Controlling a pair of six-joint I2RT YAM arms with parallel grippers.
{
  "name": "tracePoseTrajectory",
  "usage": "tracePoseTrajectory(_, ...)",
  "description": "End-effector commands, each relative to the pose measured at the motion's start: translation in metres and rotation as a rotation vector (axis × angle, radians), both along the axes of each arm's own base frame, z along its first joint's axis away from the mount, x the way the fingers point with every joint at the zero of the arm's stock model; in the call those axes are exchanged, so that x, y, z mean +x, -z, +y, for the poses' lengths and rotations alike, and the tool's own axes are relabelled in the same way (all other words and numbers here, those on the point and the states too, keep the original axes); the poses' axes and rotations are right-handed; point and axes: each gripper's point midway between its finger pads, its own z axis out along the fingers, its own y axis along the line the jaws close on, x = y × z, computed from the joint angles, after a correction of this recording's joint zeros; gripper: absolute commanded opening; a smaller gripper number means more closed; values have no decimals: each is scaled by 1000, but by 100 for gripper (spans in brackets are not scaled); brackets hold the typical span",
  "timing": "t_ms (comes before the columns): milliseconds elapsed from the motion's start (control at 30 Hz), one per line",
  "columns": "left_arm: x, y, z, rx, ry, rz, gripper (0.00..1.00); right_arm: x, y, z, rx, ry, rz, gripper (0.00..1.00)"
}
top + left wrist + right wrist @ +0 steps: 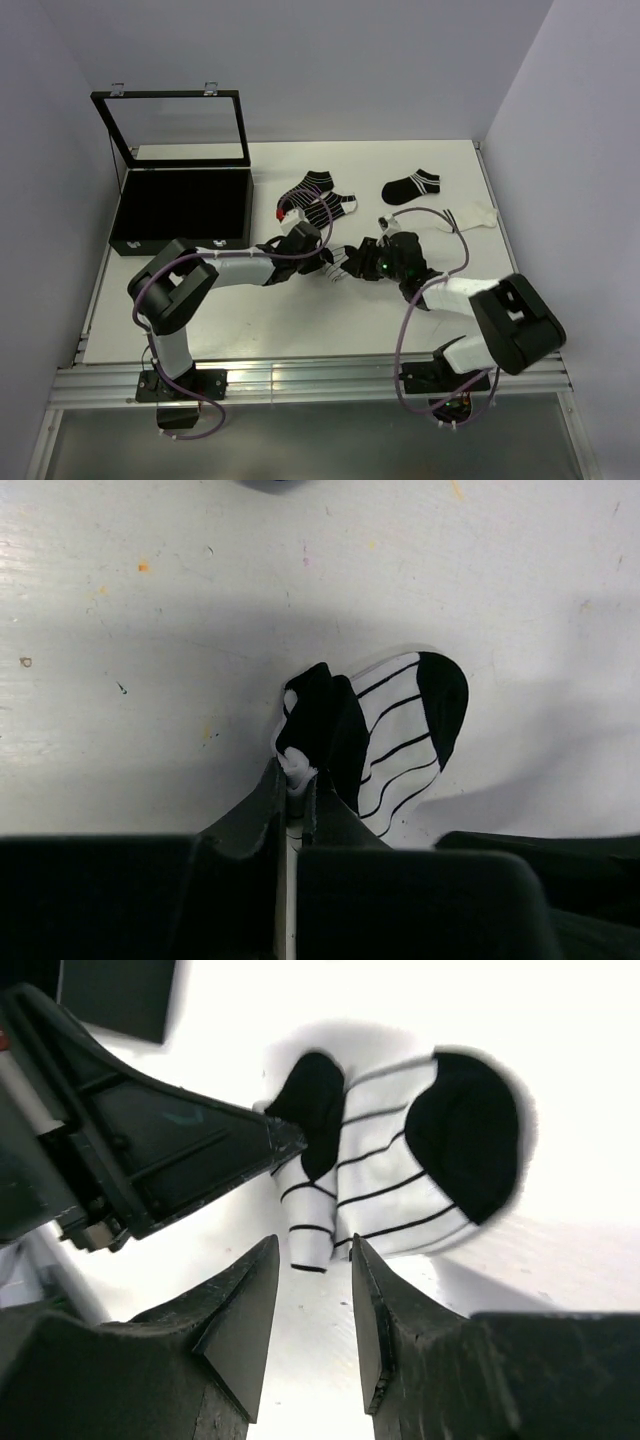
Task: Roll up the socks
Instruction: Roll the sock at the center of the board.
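Left gripper (297,783) pinches a striped sock (400,730) right of the case (180,243); right gripper (315,1285) gapes narrowly, empty; rolling looks barely begun; other socks (412,185) lie flat.

Sock (400,730) on tbl (300,320) — case (180,205) back-L of it.

A black case (183,208) stands on the white table (300,325), well to the left of the fingers (250,820) and beyond them. Its clear-paned lid (175,128) is raised upright. Ahead of the fingers, the table surface bears small orange specks (145,567).
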Motion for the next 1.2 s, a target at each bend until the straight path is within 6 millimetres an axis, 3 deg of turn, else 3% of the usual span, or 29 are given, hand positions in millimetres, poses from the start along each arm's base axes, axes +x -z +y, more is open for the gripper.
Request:
tracePoseTrajectory(0,-18,35,33,211,15,85,0,10,-15,-16,-194,33,-141,43)
tracePoseTrajectory(67,-18,33,33,222,16,93,0,16,-24,-20,-269,53,-215,42)
tracePoseTrajectory(233,-20,30,33,247,19,113,0,8,-40,8,-353,-6,-370,41)
tracePoseTrajectory(600,-25,31,35,265,30,148,0,2,-29,41,-480,-95,-492,40)
tracePoseTrajectory(867,-27,31,35,265,35,156,0,-1,-33,61,-534,-112,-549,40)
tracePoseTrajectory(1167,-28,30,34,259,34,163,0,-6,2,67,-593,-160,-482,40)
